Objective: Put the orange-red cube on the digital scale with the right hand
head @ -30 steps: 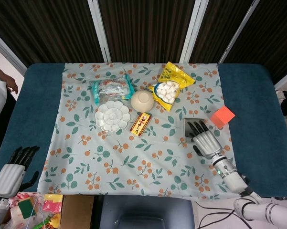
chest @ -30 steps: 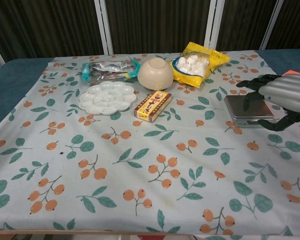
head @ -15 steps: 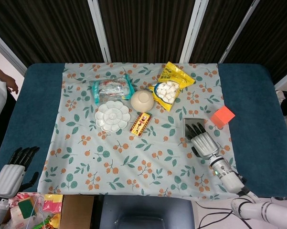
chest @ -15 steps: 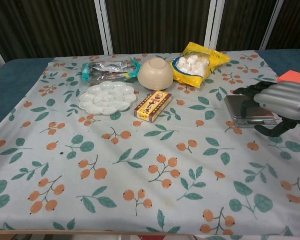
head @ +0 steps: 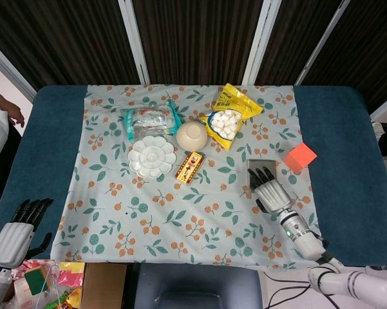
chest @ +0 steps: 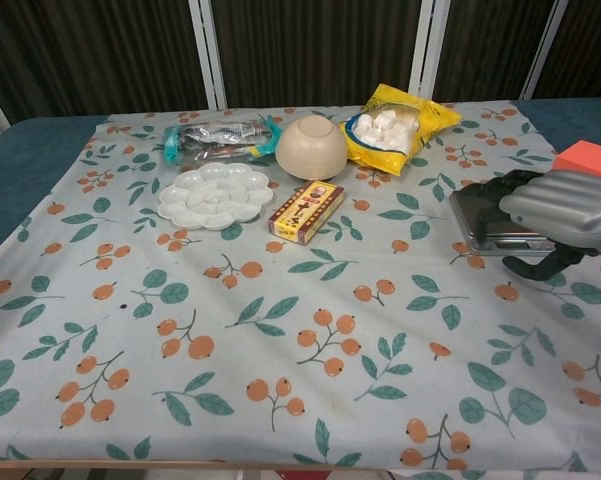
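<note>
The orange-red cube (head: 300,156) (chest: 588,158) lies on the flowered cloth at the table's right side, just right of the digital scale (head: 257,167) (chest: 478,214), a flat silvery plate. My right hand (head: 270,191) (chest: 560,205) hovers over the scale's near part with its fingers apart and nothing in them; the cube sits beyond it, untouched. My left hand (head: 16,230) hangs off the table's near left corner, fingers spread and holding nothing.
A yellow bag of marshmallows (head: 229,116), a beige bowl (head: 191,136), a white flower-shaped palette (head: 152,156), a small red-yellow box (head: 189,167) and a clear packet (head: 150,120) lie across the cloth's far middle. Bare blue table (head: 348,148) lies right of the cube.
My right hand has lowered toward the scale, uncovering more of the cube in the chest view. Nothing else moved.
</note>
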